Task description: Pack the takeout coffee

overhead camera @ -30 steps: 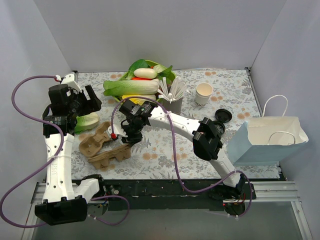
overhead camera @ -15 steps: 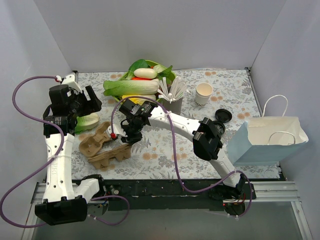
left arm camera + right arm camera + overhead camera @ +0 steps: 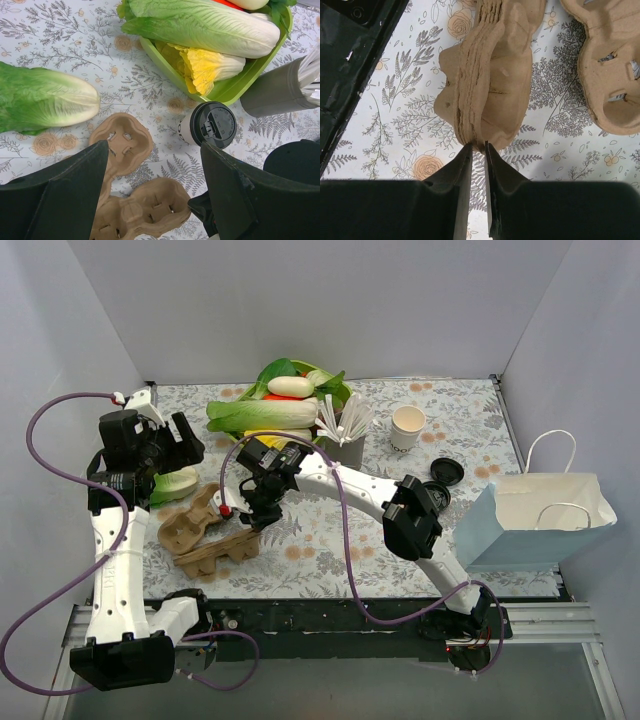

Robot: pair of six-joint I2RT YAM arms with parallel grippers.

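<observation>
Top external view, from the left: our left gripper (image 3: 186,443) hangs above the floral tablecloth (image 3: 320,540), and its wrist camera shows the two fingers spread wide with only cloth and cardboard beneath the gap. Just below it in the overhead view lies a loose cabbage head (image 3: 176,483). Beside that is a single pulp carrier (image 3: 190,523), with a stack of carriers (image 3: 215,552) nearer the arm bases.

Our right gripper (image 3: 243,518) is down at the right end of that stack. Its wrist camera shows the fingers drawn almost together, with a thin slit of cloth between them and the tips at the stack's edge. We cannot tell whether they pinch a layer.

From above, the takeout coffee (image 3: 210,125) is hidden behind the right arm. The left wrist camera shows it on the cloth with its black lid on, just right of the single carrier. It sits near the green bowl (image 3: 227,91) of vegetables and left of the grey straw cup (image 3: 347,450).

Further right in the overhead view we see an open-topped paper cup (image 3: 407,428) and then a loose black lid (image 3: 446,471). At the far right a pale blue paper bag (image 3: 520,535) stands with its mouth open.
</observation>
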